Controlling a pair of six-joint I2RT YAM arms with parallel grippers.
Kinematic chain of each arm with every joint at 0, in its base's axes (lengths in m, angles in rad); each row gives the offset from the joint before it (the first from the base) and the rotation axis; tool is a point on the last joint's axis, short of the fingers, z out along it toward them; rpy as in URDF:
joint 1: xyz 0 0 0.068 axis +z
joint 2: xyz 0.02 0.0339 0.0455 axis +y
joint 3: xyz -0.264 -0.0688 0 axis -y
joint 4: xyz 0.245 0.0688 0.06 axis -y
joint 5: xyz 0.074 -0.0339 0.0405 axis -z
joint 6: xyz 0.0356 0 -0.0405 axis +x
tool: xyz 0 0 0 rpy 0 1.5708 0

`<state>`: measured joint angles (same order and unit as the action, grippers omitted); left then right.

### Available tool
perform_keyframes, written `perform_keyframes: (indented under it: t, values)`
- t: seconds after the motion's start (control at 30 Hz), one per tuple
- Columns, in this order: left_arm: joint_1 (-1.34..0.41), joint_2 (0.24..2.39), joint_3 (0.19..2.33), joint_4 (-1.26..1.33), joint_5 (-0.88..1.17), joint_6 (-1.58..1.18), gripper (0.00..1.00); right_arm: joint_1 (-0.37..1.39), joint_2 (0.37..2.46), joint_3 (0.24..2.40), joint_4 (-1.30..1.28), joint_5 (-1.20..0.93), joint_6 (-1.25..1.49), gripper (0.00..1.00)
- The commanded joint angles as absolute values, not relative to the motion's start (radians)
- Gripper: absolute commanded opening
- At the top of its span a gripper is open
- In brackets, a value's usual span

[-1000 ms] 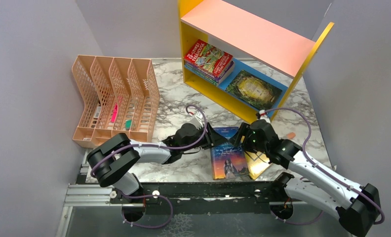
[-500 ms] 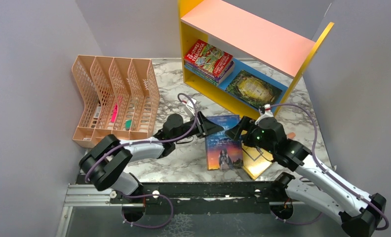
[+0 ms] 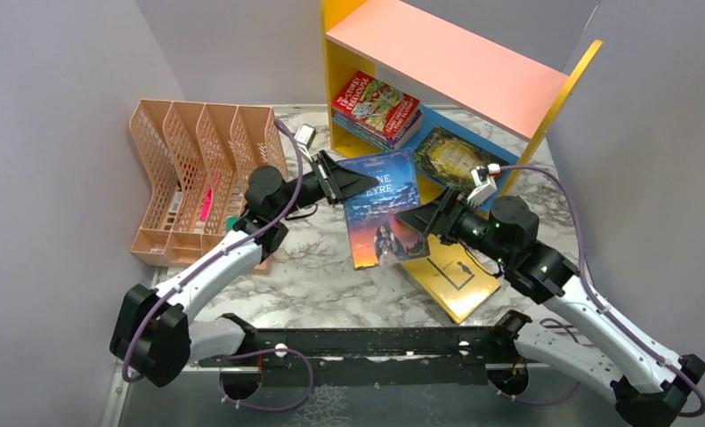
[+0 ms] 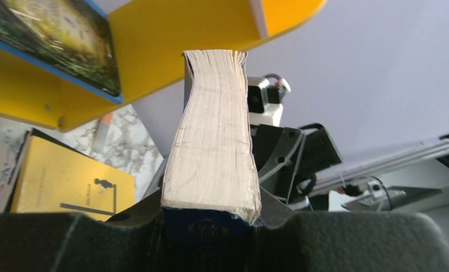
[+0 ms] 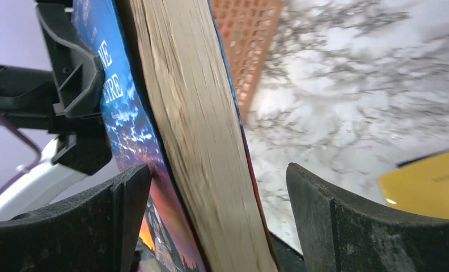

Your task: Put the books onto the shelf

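Note:
The blue "Jane Eyre" book (image 3: pixel 383 218) hangs tilted in the air in front of the shelf (image 3: pixel 447 64). My left gripper (image 3: pixel 344 184) is shut on its upper left corner; the left wrist view shows the page edge (image 4: pixel 211 147) rising from the jaws (image 4: pixel 208 226). My right gripper (image 3: pixel 417 216) stands open astride the book's right edge (image 5: pixel 205 136), and its right finger (image 5: pixel 335 221) is clear of the pages. On the blue lower board lie a Treehouse stack (image 3: pixel 376 108) and a dark green-gold book (image 3: pixel 456 160). A mustard yellow book (image 3: pixel 451 276) lies on the marble.
A peach mesh file rack (image 3: pixel 211 178) stands at the left, close to my left arm. Grey walls close in both sides. The shelf's yellow side panel (image 3: pixel 563 93) is just behind my right gripper. A metal rail (image 3: pixel 358 347) runs along the near edge.
My left gripper has lifted the Jane Eyre book off the table and carried it back toward the shelf. The right gripper followed it up and opened wider.

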<state>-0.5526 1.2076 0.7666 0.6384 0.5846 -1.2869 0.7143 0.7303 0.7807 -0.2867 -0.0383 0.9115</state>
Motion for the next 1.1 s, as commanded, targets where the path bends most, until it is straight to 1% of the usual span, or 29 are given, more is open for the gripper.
perform_keyframes:
  t: [0.0,0.1,0.17,0.2,0.27,0.3,0.33,0.37,0.4,0.43,0.53,0.57,0.63,0.7,0.87,1.07]
  values:
    - [-0.522,1.137,0.870,0.692,0.706,-1.423,0.00,0.722,0.772,0.831,-0.185,-0.230,0.930,0.94]
    - [-0.509,1.131,0.923,0.690,0.730,-1.437,0.00,0.722,0.776,0.803,-0.103,-0.313,0.966,0.93]
    - [-0.502,1.131,0.954,0.686,0.741,-1.437,0.00,0.722,0.770,0.777,-0.019,-0.375,1.005,0.88]
    - [-0.498,1.130,0.964,0.679,0.743,-1.432,0.00,0.721,0.767,0.764,0.054,-0.400,1.025,0.84]
    - [-0.489,1.132,0.975,0.658,0.742,-1.417,0.00,0.722,0.757,0.750,0.108,-0.417,1.049,0.68]
    - [-0.483,1.131,0.976,0.643,0.742,-1.406,0.00,0.721,0.748,0.746,0.119,-0.412,1.052,0.57]
    - [-0.476,1.130,0.972,0.630,0.740,-1.396,0.00,0.721,0.739,0.744,0.120,-0.399,1.049,0.42]
    - [-0.469,1.127,0.964,0.617,0.738,-1.385,0.04,0.722,0.729,0.743,0.115,-0.384,1.035,0.25]
    - [-0.462,1.122,0.950,0.609,0.737,-1.378,0.13,0.721,0.722,0.747,0.097,-0.371,1.019,0.11]
    - [-0.455,1.117,0.937,0.607,0.740,-1.372,0.23,0.722,0.720,0.762,0.061,-0.349,1.003,0.02]
    - [-0.442,1.091,0.881,0.601,0.754,-1.343,0.46,0.722,0.722,0.796,0.002,-0.312,0.965,0.01]
    - [-0.441,1.080,0.860,0.600,0.760,-1.332,0.52,0.722,0.724,0.802,0.002,-0.309,0.958,0.01]
    - [-0.440,1.058,0.821,0.598,0.789,-1.317,0.59,0.723,0.728,0.811,0.002,-0.309,0.937,0.01]
    - [-0.440,1.030,0.781,0.598,0.817,-1.301,0.61,0.722,0.738,0.826,0.002,-0.313,0.916,0.01]
    - [-0.440,0.937,0.694,0.597,0.851,-1.267,0.61,0.722,0.777,0.847,0.019,-0.356,0.895,0.01]
    - [-0.442,0.856,0.612,0.596,0.823,-1.246,0.61,0.721,0.822,0.839,0.085,-0.379,0.942,0.01]
